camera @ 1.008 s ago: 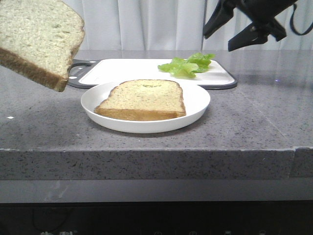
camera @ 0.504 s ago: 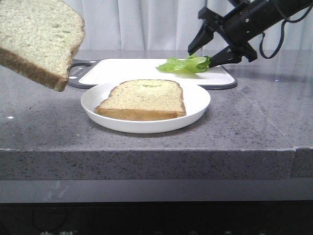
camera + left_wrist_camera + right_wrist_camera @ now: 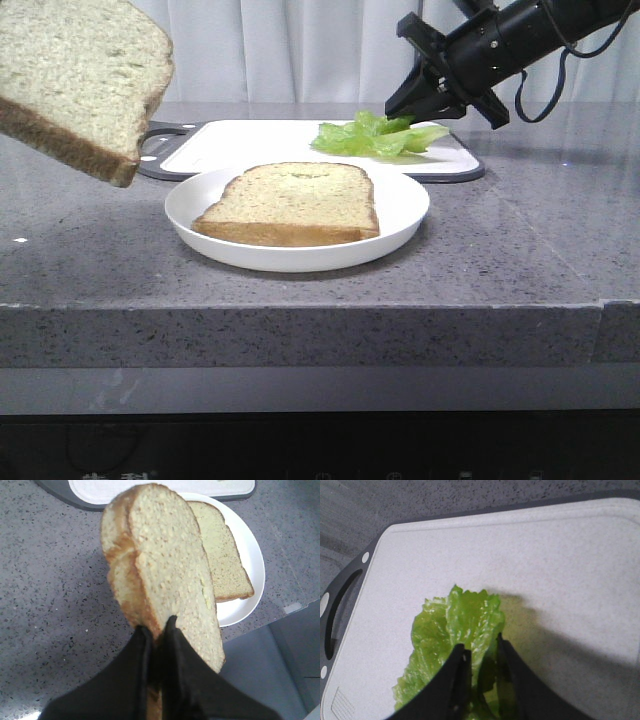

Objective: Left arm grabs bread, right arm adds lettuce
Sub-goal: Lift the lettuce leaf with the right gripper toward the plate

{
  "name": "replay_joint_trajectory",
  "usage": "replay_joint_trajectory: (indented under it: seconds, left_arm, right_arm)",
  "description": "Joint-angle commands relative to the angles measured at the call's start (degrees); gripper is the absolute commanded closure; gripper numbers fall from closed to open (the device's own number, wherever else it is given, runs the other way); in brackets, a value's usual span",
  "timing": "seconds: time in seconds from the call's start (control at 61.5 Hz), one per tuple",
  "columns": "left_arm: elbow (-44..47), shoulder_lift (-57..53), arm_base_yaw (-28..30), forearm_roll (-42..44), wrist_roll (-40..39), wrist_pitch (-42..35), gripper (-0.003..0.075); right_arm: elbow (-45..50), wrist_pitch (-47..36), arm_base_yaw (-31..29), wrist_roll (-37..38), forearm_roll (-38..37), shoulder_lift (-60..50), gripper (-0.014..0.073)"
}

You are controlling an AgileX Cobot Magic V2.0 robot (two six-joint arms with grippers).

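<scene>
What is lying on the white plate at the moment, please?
One flat bread slice lies on the white plate, with nothing on top of it. The lettuce is over the cutting board in the right gripper. The plate's surface under the slice is hidden.

Right claw (image 3: 418, 108) — now clamped on lettuce (image 3: 375, 137)

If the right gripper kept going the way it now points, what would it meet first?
Probably the white cutting board: the right gripper, shut on the lettuce, points down and leftward at it, with only the leaf between. Depth is uncertain.
</scene>
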Motion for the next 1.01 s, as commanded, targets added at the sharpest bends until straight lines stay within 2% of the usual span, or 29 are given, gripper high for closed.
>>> replay_joint_trajectory:
  seconds: [0.0,0.26,0.536,0.683,0.813,0.991]
  left_arm:
    - [-1.4,-1.12,0.1,-2.42,0.01,-2.54,0.0741]
    - [-1.4,-1.12,0.1,-2.42,0.01,-3.29,0.0741]
    - [-1.4,-1.12,0.1,-2.14,0.01,-4.03,0.0741]
    - [-1.4,-1.12,0.1,-2.06,0.01,-4.03,0.0741]
    - [-1.4,-1.12,0.1,-2.06,0.01,-4.15,0.0741]
    - [-1.4,-1.12,0.1,-2.06,0.01,-4.26,0.0741]
  right_arm:
    - [-1.89,0.33,-0.38,-0.75,2.31,-3.66,0.0519]
    - [-1.89,0.72,-0.43,-0.81,2.9,-5.2,0.0713]
    - [0.27,0.65,-0.56,0.51,4.09,-14.97,0.071]
    - [11.36,-3.05,-0.56,-1.98,10.17,-24.45,0.071]
    - [23.92,-4.81,-0.5,-11.07,18.55,-33.98,0.071]
    - [38.66,-1.94,-0.36,-23.48,32.54,-44.67,0.071]
